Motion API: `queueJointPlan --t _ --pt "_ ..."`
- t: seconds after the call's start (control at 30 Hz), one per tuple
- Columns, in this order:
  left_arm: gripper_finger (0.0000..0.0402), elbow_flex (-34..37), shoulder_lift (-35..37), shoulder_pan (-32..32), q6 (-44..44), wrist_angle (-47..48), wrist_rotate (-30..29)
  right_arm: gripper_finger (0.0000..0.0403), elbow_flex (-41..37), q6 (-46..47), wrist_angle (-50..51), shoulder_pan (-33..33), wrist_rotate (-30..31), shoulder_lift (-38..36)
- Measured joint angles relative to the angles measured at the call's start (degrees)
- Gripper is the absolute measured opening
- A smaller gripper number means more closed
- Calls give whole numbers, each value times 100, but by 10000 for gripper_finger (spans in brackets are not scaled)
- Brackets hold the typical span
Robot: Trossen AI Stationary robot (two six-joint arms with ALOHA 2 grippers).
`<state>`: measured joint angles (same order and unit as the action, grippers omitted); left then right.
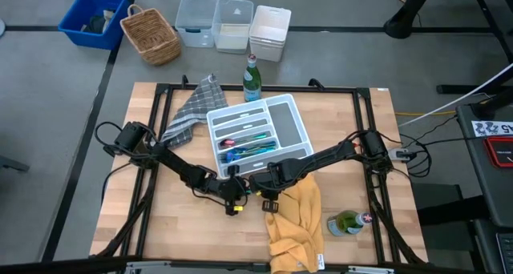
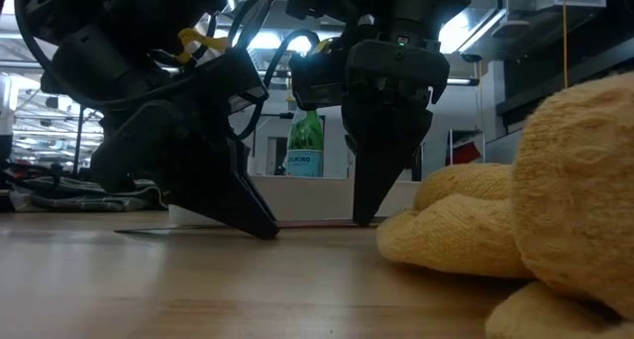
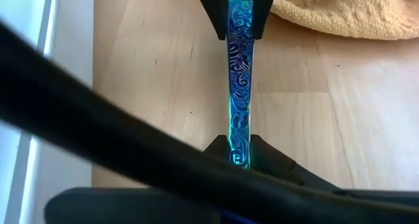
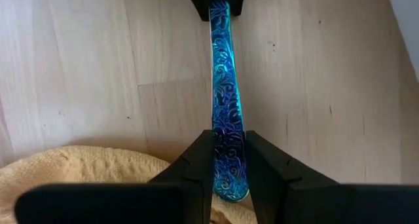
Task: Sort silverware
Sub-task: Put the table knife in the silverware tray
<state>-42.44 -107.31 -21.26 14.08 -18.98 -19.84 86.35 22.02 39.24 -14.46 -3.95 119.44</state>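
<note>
Both claws grip blue utensil (image 4: 226,99) w/ wood table (image 1: 353,130) beneath.

There is one wooden bench (image 1: 337,130). Two robot arms reach over it, and each arm has one end effector: the left end effector (image 1: 230,191) and the right end effector (image 1: 258,182). One blue patterned piece of silverware (image 3: 239,86) sits between them. One white tray (image 1: 290,120) lies on the bench, with a few more blue and purple pieces inside (image 1: 247,146), too small to count. There are two cloths, one yellow (image 1: 295,222) and one gray checked (image 1: 192,106). There are two green bottles, one standing (image 1: 252,78) and one lying down (image 1: 347,223). Beyond the bench are three clear boxes (image 1: 232,24), one basket (image 1: 150,35) and one blue bin (image 1: 92,16).
</note>
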Motion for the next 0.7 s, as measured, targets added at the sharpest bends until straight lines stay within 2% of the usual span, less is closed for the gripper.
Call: queueJointPlan --t 0.43,0.7 --pt "33 9 -7 -4 -1 -119 -7 79 0 10 -2 0 -6 0" --pt "34 9 0 -7 39 -142 -22 146 0 181 -26 -2 -17 0"
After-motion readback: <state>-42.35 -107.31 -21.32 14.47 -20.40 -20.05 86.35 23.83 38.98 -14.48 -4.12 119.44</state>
